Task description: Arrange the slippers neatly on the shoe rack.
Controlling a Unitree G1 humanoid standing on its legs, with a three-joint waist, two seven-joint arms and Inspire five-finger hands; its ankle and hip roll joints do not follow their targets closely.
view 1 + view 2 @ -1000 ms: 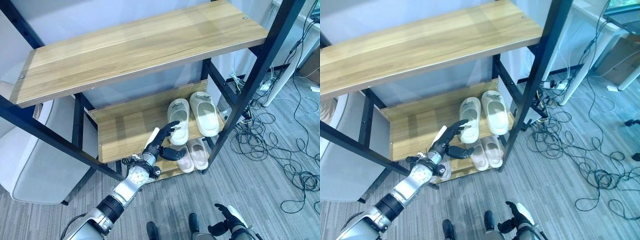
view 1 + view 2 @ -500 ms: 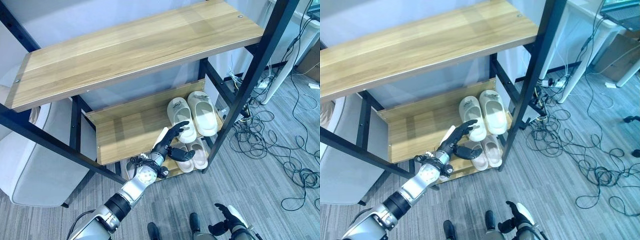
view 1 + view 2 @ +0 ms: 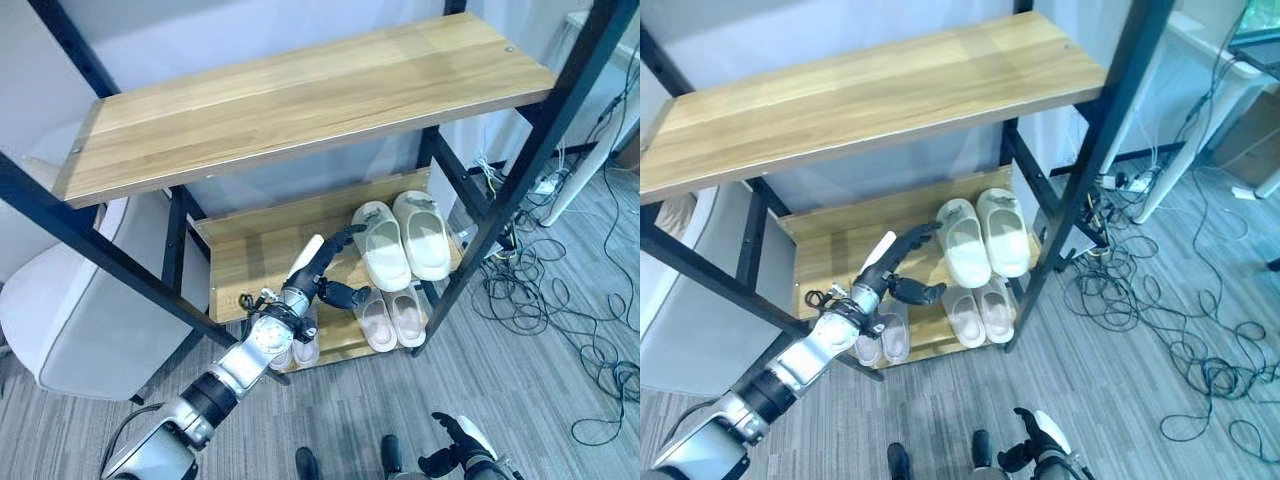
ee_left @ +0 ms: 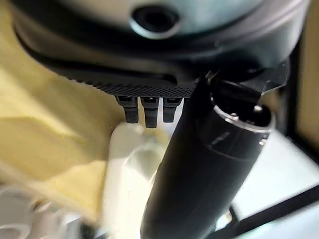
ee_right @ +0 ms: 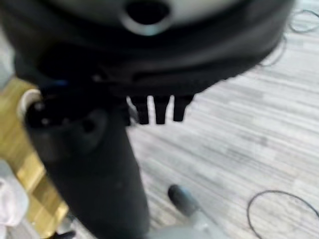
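A white pair of slippers, one [image 3: 381,246] beside the other [image 3: 425,234], lies side by side at the right end of the rack's middle shelf [image 3: 255,262]. My left hand [image 3: 318,272] is open in front of that shelf, its straight fingers reaching toward the toe of the nearer white slipper [image 4: 128,169], close to it or just touching. A pinkish pair [image 3: 390,318] sits on the bottom shelf under them, and another pale pair [image 3: 295,349] lies further left beneath my forearm. My right hand [image 3: 456,459] hangs low over the floor, relaxed and holding nothing.
The wide top shelf [image 3: 300,95] overhangs the work. A black rack post [image 3: 515,180] runs down the right side. A white padded chair [image 3: 80,320] stands at the left. Tangled cables [image 3: 570,300] cover the grey floor to the right.
The whole view has shifted with the camera. My left hand has drawn back a little to the left of the nearer white slipper. The slippers lie as before.
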